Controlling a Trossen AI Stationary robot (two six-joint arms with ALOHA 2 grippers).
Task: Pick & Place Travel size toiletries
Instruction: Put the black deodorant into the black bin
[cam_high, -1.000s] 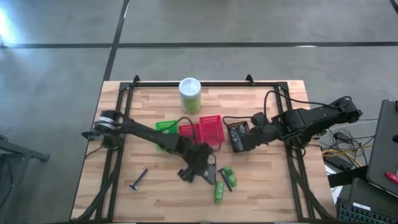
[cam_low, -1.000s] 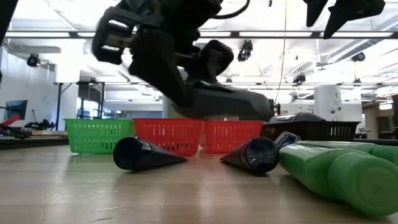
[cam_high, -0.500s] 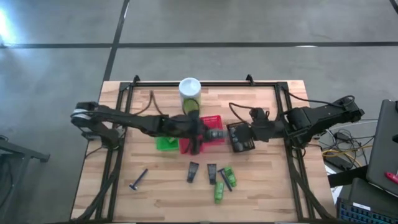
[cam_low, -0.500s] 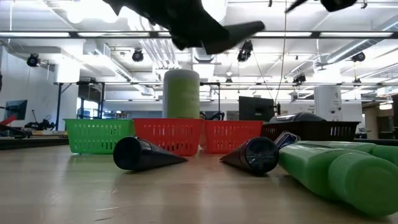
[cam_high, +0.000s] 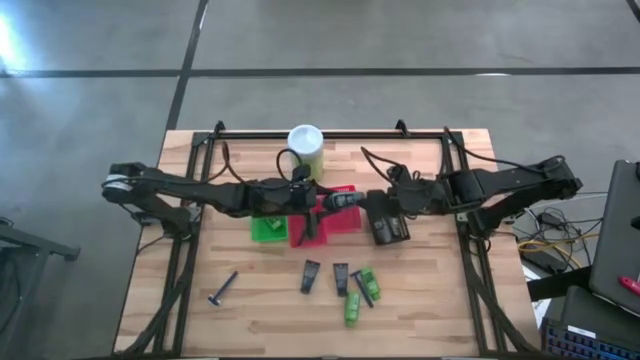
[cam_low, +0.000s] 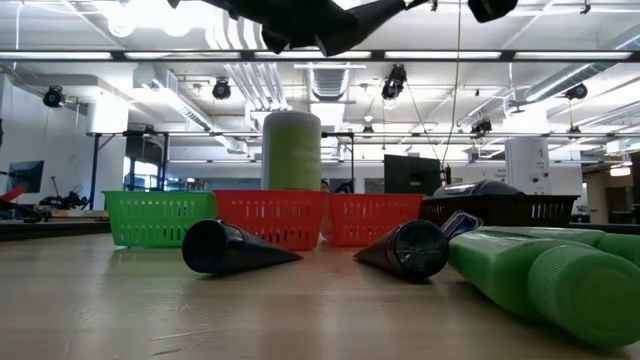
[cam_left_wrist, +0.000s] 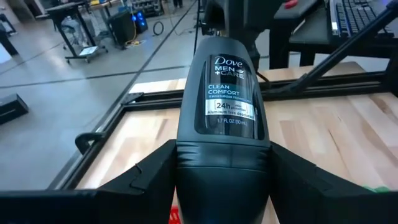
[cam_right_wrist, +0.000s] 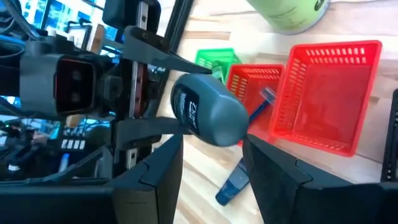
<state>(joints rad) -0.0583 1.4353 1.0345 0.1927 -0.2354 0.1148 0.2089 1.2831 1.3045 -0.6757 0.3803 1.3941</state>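
Note:
My left gripper (cam_high: 320, 203) hangs above the red baskets (cam_high: 338, 208), shut on a dark grey oval bottle (cam_left_wrist: 224, 93) labelled Dove Men+Care. My right gripper (cam_high: 368, 198) is open and faces it from the table's right. In the right wrist view its fingers (cam_right_wrist: 273, 171) stand on either side of the bottle's free end (cam_right_wrist: 214, 118); I see no touch. On the table's near half lie two black flat tubes (cam_high: 310, 277) (cam_high: 341, 278), green mini tubes (cam_high: 353, 307) and a black razor (cam_high: 222, 288). My left gripper pinches the grey bottle between its two fingers (cam_left_wrist: 146, 180) at the wide end (cam_left_wrist: 222, 177) nearest the wrist. The fingers come level from the table's left and lie along the bottle's sides. The bottle is lifted clear and lies level, its free end pointing toward the right gripper.
A green basket (cam_high: 265, 228), two red baskets and a dark mesh basket (cam_high: 387, 222) stand in a row at the table's middle, under both grippers. The tall pale-green canister (cam_high: 305, 150) stands behind them near the far edge. One red basket holds a thin razor (cam_right_wrist: 264, 102).
My left gripper has risen from the toiletries on the table's near half and moved toward the far edge, carrying the grey bottle clear to above the red baskets. My right gripper has moved left from over the dark basket toward the bottle.

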